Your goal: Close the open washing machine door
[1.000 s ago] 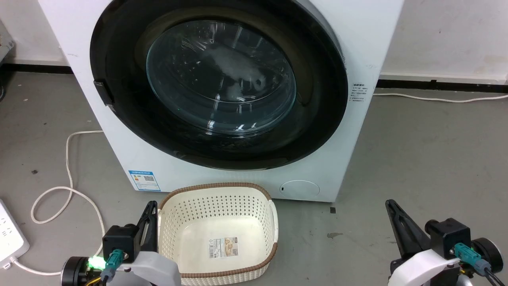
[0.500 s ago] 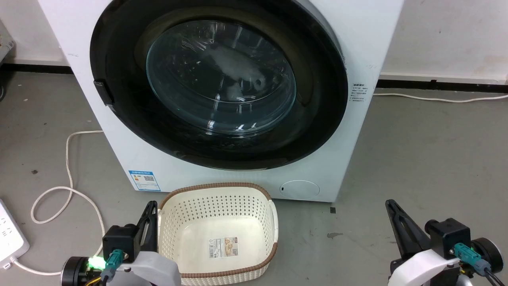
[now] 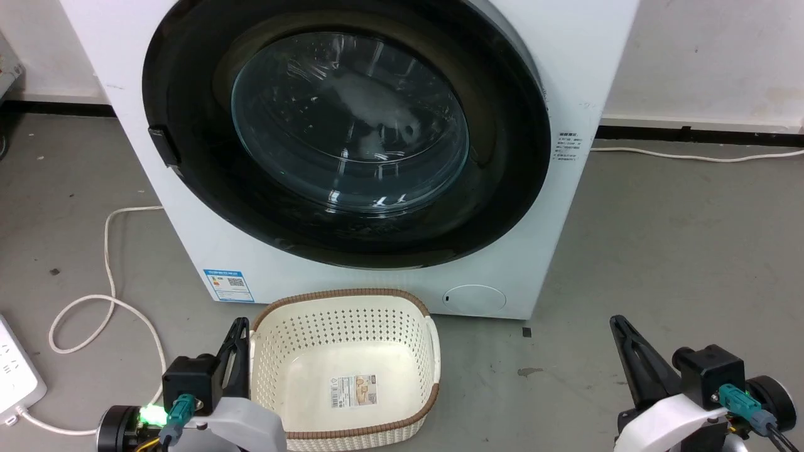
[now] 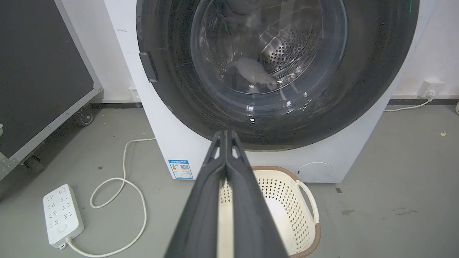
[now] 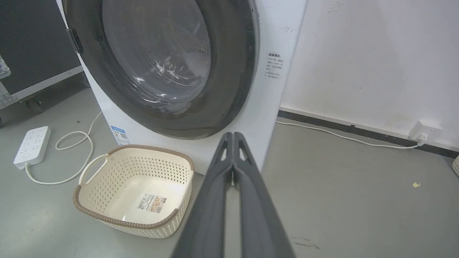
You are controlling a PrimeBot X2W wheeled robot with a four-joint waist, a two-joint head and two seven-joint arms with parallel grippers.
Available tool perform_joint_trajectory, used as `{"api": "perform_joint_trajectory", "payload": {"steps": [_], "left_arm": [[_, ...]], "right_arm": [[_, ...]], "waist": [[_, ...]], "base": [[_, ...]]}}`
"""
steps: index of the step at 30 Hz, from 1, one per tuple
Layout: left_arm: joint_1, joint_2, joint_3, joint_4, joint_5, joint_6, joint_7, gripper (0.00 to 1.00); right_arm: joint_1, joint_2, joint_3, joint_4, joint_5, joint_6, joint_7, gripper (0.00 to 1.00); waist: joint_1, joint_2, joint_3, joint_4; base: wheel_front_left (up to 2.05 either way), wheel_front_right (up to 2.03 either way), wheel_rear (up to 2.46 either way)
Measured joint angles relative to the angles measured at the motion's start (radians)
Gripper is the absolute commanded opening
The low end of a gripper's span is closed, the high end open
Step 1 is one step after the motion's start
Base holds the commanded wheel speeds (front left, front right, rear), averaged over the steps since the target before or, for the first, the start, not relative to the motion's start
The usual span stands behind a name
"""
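No change of place since the earlier frames: hands, basket and door sit as they did.

Left hand [image 3: 236,339]: low at the near left, its two dark fingers pressed together, holding nothing, tips just beside the basket's left rim; contact cannot be told. A green light glows at its wrist.

Right hand [image 3: 628,348]: low at the near right over bare grey floor [image 3: 659,251], fingers together along their length, holding nothing, well apart from the basket.

Basket [image 3: 344,292]: cream, perforated, brown woven rim, upright on the floor between the hands and just in front of the machine. A printed sticker [image 3: 353,390] lies on its bottom.

Power strip [image 4: 61,215]: white, flat on the floor at the left, with a white cable [image 3: 107,251] looping toward the machine's left side.

Washing machine [image 3: 188,238]: white, boxy, standing on the floor behind the basket. A blue label [image 3: 228,285] sits low on the left of its front, a small round flap [image 3: 474,298] low on the right.

Washing machine door [image 3: 502,157]: wide glossy black rim lying flush against the white front, covering the drum mouth. A dark handle block [image 3: 164,145] sits on its left edge. Through the clear glass window [image 3: 348,119] show the perforated steel drum [image 4: 287,46] and a pale cloth item [image 4: 252,71].

Black case [image 4: 36,71]: on wheels, left of the machine.

Wall [image 3: 703,56]: white, behind, with a socket [image 5: 425,130] low on the right and a cord plugged into it.
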Motion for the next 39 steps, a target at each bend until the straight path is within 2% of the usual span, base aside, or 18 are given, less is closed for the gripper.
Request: {"api": "perform_joint_trajectory", "payload": {"steps": [39], "left_arm": [[0.000,0.000,0.000,0.000,0.000,0.000,0.000,0.00]], "right_arm": [[0.000,0.000,0.000,0.000,-0.001,0.000,0.000,0.00]], "waist": [[0.0000,0.0000,0.000,0.000]], "base": [[0.00,0.00,0.00]]}}
